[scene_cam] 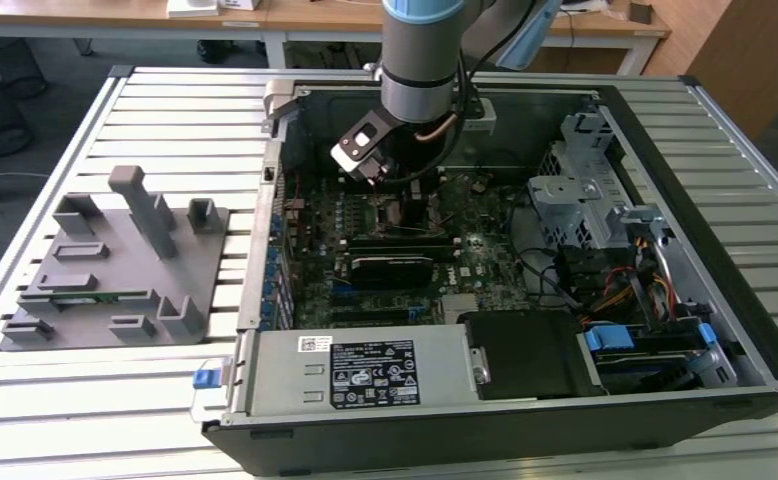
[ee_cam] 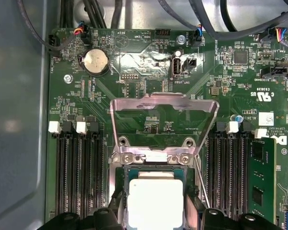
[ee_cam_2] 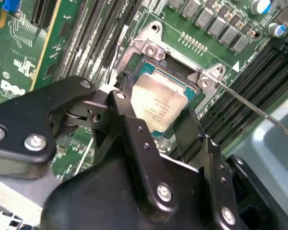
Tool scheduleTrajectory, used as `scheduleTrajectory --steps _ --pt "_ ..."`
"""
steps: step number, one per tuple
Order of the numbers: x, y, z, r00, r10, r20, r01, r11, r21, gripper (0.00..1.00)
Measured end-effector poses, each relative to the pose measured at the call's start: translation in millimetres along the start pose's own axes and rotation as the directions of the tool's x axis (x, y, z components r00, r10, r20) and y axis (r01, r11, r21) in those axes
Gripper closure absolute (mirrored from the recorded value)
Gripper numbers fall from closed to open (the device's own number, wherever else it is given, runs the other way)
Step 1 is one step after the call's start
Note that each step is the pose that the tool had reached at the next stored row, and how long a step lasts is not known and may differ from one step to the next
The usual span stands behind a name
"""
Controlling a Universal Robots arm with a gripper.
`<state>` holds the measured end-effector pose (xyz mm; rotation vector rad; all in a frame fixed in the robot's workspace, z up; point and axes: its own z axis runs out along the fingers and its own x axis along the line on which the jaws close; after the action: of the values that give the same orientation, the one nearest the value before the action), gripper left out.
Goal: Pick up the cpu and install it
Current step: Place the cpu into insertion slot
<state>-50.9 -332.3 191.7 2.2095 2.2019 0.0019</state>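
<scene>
The cpu [ee_cam_2: 158, 103], a small square chip with a silvery-white top, sits in or just above the open motherboard socket [ee_cam_2: 149, 48]. In the first wrist view the cpu [ee_cam: 156, 199] lies below the raised metal load plate [ee_cam: 163, 103]. My gripper [ee_cam_2: 156, 115] hangs over the socket with its black fingers [ee_cam_2: 127, 108] on either side of the chip, not yet shut on it. In the exterior view the gripper [scene_cam: 396, 190] reaches down into the open computer case, over the middle of the green board.
A grey plastic tray [scene_cam: 109, 270] holding a green memory stick [scene_cam: 96, 297] lies outside the case at the exterior view's left. Memory slots flank the socket, one with a stick [ee_cam: 261, 177]. The thin socket lever [ee_cam_2: 249, 103] sticks out. A drive cage [scene_cam: 583, 200] and cables crowd the exterior view's right.
</scene>
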Motion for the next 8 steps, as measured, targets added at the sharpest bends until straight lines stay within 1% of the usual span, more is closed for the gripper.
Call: scheduleTrajectory --steps 4,8 --pt "-0.1 0.0 -1.0 1.0 0.0 -0.0008 0.0 1.0 0.0001 0.39" --pt "-0.1 0.1 -5.3 1.0 0.0 -0.0013 0.0 1.0 0.0001 0.39"
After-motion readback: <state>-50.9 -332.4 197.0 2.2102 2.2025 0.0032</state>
